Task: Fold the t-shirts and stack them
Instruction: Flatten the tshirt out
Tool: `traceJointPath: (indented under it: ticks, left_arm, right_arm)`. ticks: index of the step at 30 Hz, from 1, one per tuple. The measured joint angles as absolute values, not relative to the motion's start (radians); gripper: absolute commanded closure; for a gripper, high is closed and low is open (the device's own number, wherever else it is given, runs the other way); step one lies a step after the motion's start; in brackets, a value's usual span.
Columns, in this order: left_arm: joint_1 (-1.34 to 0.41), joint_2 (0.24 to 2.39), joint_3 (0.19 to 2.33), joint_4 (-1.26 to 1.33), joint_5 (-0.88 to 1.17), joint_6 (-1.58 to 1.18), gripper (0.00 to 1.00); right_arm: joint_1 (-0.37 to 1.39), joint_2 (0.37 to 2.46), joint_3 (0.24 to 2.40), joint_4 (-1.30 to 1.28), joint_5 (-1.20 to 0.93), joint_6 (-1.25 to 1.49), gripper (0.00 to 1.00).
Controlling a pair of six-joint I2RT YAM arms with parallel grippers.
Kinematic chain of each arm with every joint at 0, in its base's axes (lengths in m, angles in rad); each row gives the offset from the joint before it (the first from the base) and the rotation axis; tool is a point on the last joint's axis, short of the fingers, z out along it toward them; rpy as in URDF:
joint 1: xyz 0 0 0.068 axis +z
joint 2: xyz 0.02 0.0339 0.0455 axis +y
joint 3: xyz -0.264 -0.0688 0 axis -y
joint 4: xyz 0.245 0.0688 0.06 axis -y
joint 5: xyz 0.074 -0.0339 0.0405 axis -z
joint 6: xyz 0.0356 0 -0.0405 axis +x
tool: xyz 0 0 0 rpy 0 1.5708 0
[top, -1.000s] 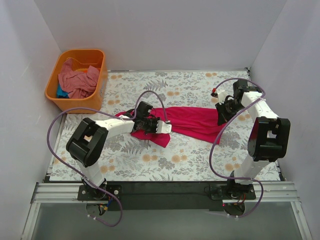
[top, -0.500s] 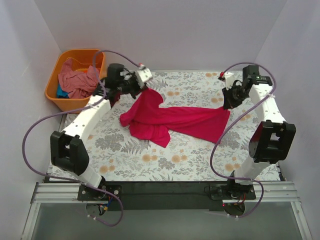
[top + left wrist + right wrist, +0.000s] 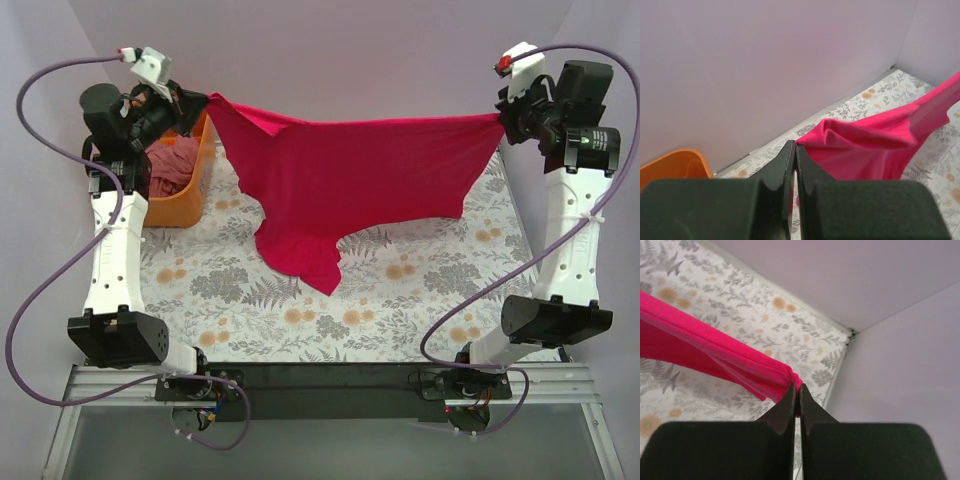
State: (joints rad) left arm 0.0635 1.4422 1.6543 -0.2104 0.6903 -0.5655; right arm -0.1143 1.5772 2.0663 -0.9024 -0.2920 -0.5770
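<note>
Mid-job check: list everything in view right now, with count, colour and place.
crimson t-shirt: 1, crimson-pink, stretched in the air between both grippers, hanging over the table cloth.
salmon t-shirt: 1, dusty pink, bunched in the tub.
tub: 1, orange, far left corner, partly behind the left arm.
table cloth: 1, white with grey and orange flowers, covering the table.
left gripper: 1, black, high at far left, shut on the crimson t-shirt.
right gripper: 1, black, high at far right, shut on the crimson t-shirt.

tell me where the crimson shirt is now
Top view: the crimson t-shirt hangs stretched between the left gripper, by the orange tub, and the right gripper, above the floral cloth.
</note>
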Motion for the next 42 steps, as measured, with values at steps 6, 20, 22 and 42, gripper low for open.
traceJointPath:
  ticks: [6, 20, 22, 42]
  left_arm:
    - [0.146, 1.446, 1.74, -0.178, 0.738, -0.683, 1.0]
    - [0.147, 1.149, 1.726, -0.176, 0.638, -0.81, 1.0]
    - [0.147, 1.089, 1.739, -0.175, 0.617, -0.813, 1.0]
    - [0.146, 1.589, 1.943, -0.018, 0.577, -0.923, 1.0]
  right_arm:
    - [-0.12, 1.482, 2.081, -0.791, -0.237, -0.537, 0.99]
    - [-0.123, 1.218, 2.016, -0.647, -0.2, -0.498, 0.99]
    - [-0.123, 1.176, 2.003, -0.636, -0.2, -0.496, 0.99]
    - [-0.107, 1.444, 1.932, -0.435, -0.24, -0.449, 0.99]
